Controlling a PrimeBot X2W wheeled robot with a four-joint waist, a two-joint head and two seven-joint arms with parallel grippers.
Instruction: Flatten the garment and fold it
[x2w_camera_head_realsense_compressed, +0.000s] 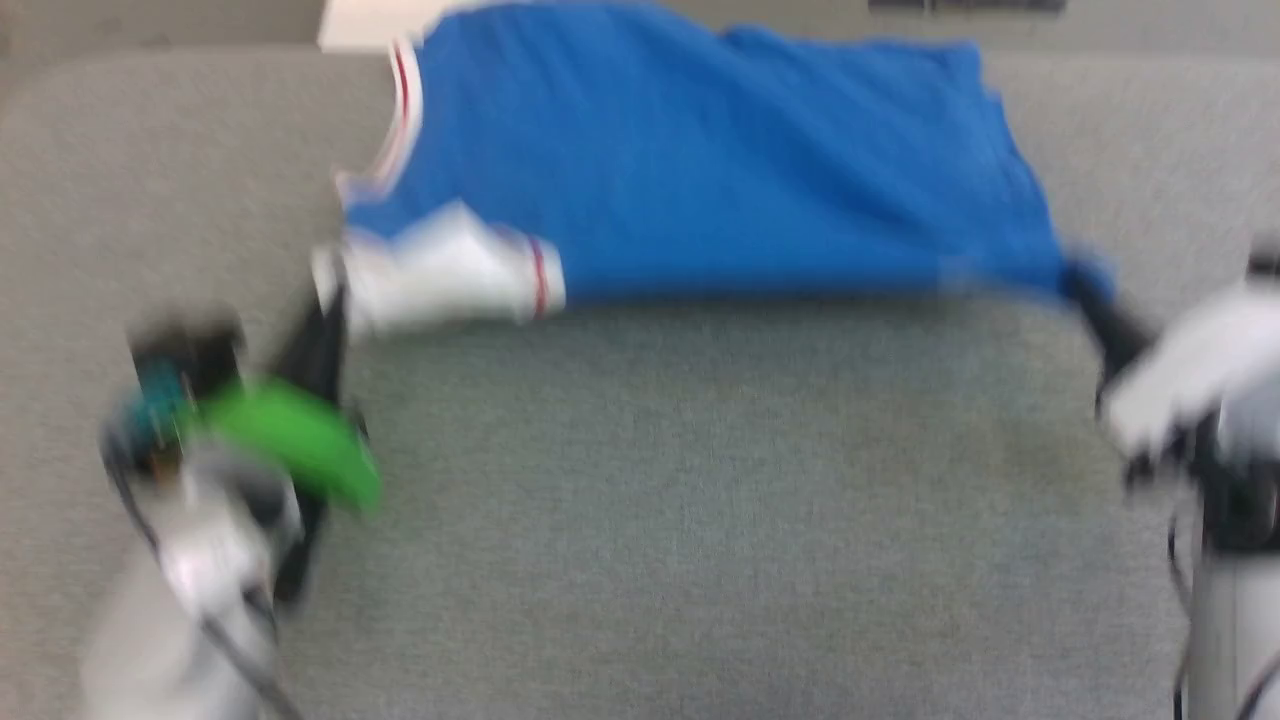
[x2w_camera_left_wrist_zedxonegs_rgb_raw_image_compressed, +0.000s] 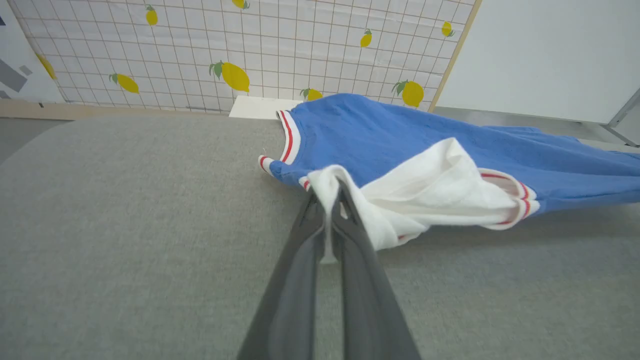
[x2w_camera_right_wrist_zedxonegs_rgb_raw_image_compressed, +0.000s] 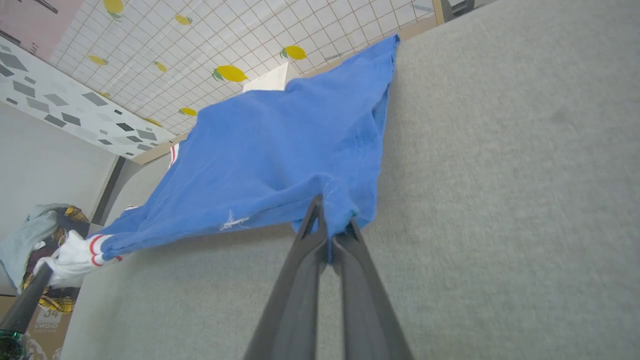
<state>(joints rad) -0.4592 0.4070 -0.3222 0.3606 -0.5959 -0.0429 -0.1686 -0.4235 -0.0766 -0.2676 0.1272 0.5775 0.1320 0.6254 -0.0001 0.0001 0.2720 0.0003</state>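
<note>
The one blue shirt (x2w_camera_head_realsense_compressed: 700, 170) looks soft, light and floppy, lies toward 12 o'clock on the gray table (x2w_camera_head_realsense_compressed: 700, 500), and is best held by its corners, where two grippers pinch it tight: the left gripper (x2w_camera_left_wrist_zedxonegs_rgb_raw_image_compressed: 330, 195) on the white sleeve at 9 o'clock, the right gripper (x2w_camera_right_wrist_zedxonegs_rgb_raw_image_compressed: 327, 220) on the blue corner at 3 o'clock.
</note>
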